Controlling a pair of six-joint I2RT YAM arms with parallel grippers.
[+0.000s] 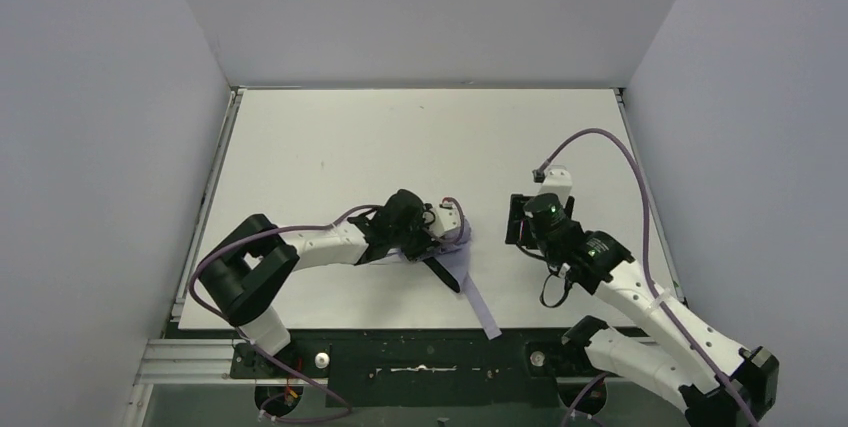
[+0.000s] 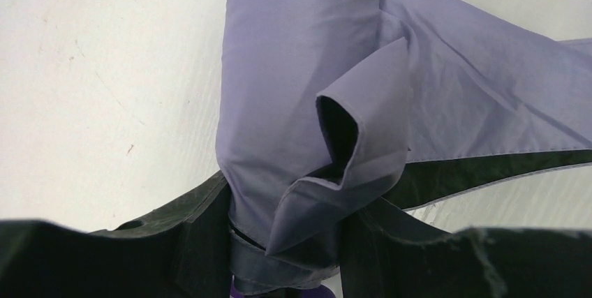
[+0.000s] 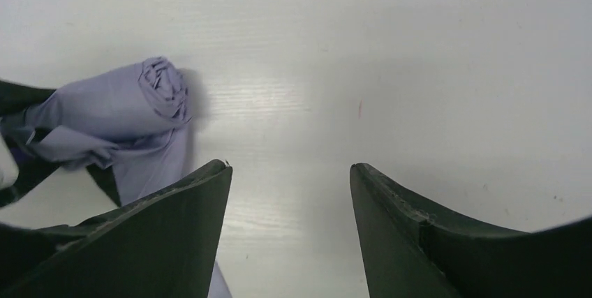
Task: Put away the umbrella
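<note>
Right now your left end effector (image 2: 300, 193) is clamped on the umbrella (image 2: 293, 47). In the left wrist view, its two black fingers (image 2: 199, 232) press in from either side on a rolled bundle of pale lavender fabric, with the roll running away from the camera between them. A folded corner of the cloth stands open like a small pocket just above the grip, and a wide flap (image 2: 489, 82) spreads off to the right of that view, showing a dark underside along its lower edge. From the top camera you can see the bundle lying on the white bench (image 1: 330, 147), a little nearer the arms than the middle and between the two arms. One long lavender strip trails from it down to the near edge of the bench. Your right end effector (image 3: 291, 166) hangs open just to the right of the umbrella, with its fingers spread wide and only bare bench between them. In the right wrist view the rolled end of the umbrella sits up and to the left, outside the left finger. A bit of lavender cloth shows low down beside that finger, but you cannot tell whether they touch.
</note>
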